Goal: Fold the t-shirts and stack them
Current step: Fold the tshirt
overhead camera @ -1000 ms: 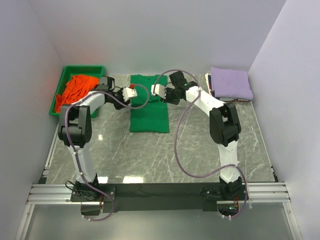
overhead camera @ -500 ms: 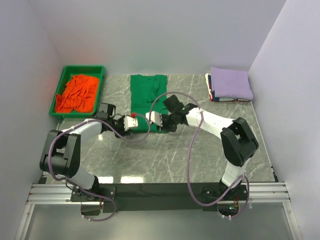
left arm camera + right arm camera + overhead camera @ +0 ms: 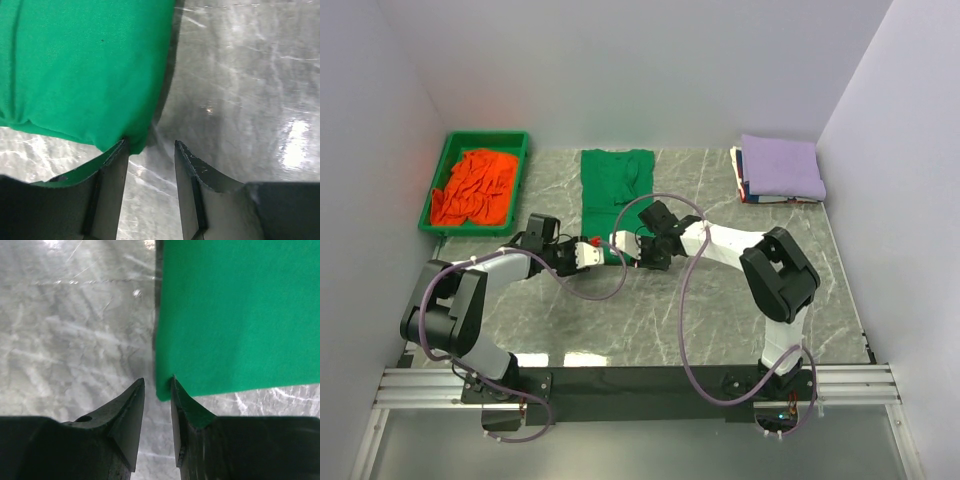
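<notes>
Some of the job looks done. At the far right of the surface (image 3: 720, 300) a folded lavender tee (image 3: 780, 165) tops a neat stack (image 3: 742, 187), with white and dark edges showing beneath it.

The green tee (image 3: 615, 185) lies flat mid-surface as a long narrow strip, so its sides seem to be folded in already. It has not yet been folded end to end or put on the stack.

Both claws are low at its near edge. The left claw (image 3: 150, 145) is moderately wide. The tee's corner touches one finger (image 3: 117, 175), but only bare surface shows between the jaws, so it holds nothing. The right claw (image 3: 157, 380) is narrow, with the other near corner just at its tips. The cloth is not pinched, as a gap shows.

The likely step is to take the two near corners and carry them over to the far end.

The orange tee (image 3: 475, 185) sits crumpled in the tray (image 3: 485, 135) at far left, unfolded. I judge the task somewhat past halfway.
</notes>
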